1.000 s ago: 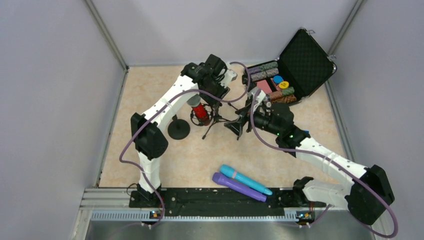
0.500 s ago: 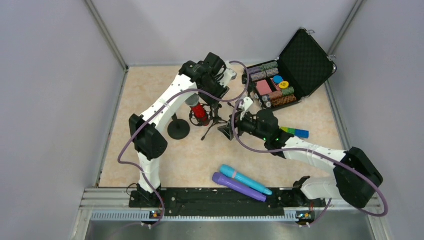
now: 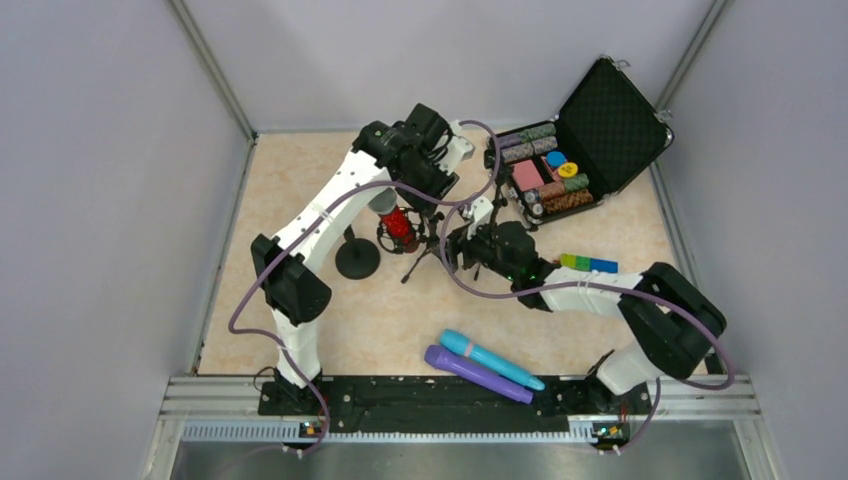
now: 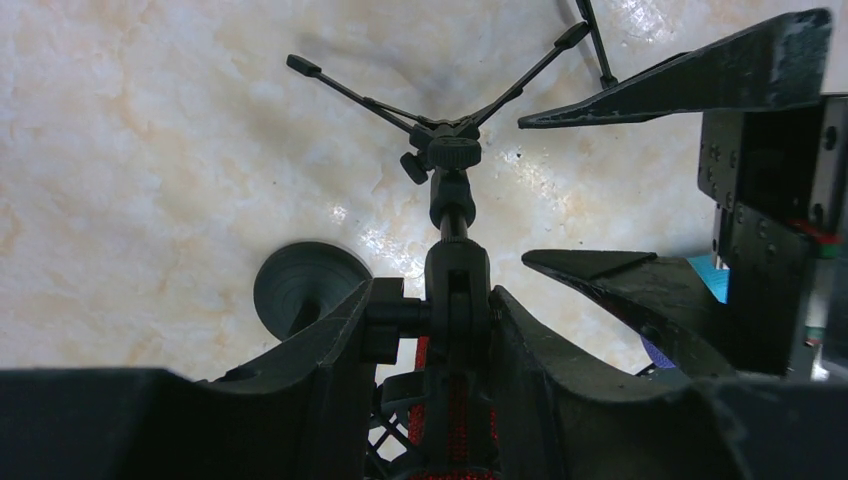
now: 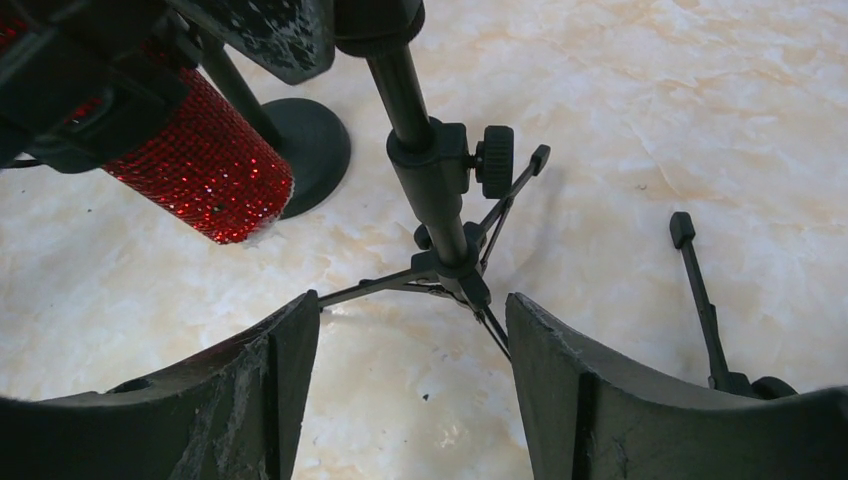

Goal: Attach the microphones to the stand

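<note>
The left claw [image 4: 455,330] grips the tilted red microphone [image 5: 200,165], upper left. The right claw [image 5: 410,300] gapes open, facing the stand [image 5: 430,190] and its upright pole.

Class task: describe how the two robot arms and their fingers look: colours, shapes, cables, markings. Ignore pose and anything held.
Both the left arm and right arm have white tubular links joined by bulky black joint housings. A purple cable loops loosely along each. Small green lights glow near the right wrist. The fingers are matte black wedges with scuffed, pale edges. No lettering is legible.
</note>
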`<state>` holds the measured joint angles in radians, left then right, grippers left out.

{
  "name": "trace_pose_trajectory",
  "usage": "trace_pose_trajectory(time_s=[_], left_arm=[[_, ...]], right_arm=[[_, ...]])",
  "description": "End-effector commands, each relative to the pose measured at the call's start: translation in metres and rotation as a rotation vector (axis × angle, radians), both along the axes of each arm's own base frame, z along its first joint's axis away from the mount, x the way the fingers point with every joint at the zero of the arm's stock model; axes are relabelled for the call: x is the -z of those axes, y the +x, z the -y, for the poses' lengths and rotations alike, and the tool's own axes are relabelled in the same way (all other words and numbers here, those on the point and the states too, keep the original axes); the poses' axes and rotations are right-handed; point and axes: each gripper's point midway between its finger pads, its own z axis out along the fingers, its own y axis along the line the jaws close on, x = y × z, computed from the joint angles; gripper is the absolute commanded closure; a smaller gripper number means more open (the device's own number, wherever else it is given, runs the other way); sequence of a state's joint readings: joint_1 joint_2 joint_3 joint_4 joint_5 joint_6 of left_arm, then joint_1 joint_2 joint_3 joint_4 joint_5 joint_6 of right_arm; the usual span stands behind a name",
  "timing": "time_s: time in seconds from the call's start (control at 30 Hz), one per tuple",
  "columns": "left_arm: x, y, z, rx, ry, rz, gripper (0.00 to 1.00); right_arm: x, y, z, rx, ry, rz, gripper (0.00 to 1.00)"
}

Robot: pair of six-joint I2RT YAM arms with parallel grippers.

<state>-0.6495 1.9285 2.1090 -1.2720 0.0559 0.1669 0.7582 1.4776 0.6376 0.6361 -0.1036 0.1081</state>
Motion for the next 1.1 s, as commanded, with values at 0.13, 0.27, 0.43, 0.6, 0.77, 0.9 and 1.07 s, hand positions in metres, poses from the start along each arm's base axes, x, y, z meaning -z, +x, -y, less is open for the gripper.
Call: trace_pose_trajectory(time_s=[0.13, 0.27, 0.43, 0.6, 0.77, 0.9, 1.07], left_arm=[[-0.055, -0.011, 0.005, 0.018, -0.110, 0.100, 1.00], [-0.058, -0.011, 0.005, 0.019, -0.115, 0.105, 1.00], [-0.062, -0.015, 0.009, 0.036, -0.143, 0.098, 1.00], [-0.069, -0.019, 0.012, 0.048, -0.169, 0.094, 1.00], [-0.076, -0.020, 0.015, 0.060, -0.193, 0.099, 1.00], [-0.077, -0.020, 0.016, 0.062, -0.198, 0.102, 1.00], [-0.082, -0.019, 0.015, 0.058, -0.202, 0.114, 1.00]], right_arm=[[-0.025, 0.018, -0.022, 0.036, 0.082, 0.121, 0.47], [-0.019, 0.023, -0.026, 0.051, 0.082, 0.132, 0.54], [-0.012, 0.032, -0.028, 0.087, 0.081, 0.145, 0.57], [-0.008, 0.043, -0.023, 0.153, 0.067, 0.163, 0.60], [-0.003, 0.047, -0.026, 0.156, 0.074, 0.179, 0.66], [0.000, 0.045, -0.031, 0.132, 0.074, 0.180, 0.68], [0.007, 0.042, -0.032, 0.123, 0.064, 0.167, 0.76]])
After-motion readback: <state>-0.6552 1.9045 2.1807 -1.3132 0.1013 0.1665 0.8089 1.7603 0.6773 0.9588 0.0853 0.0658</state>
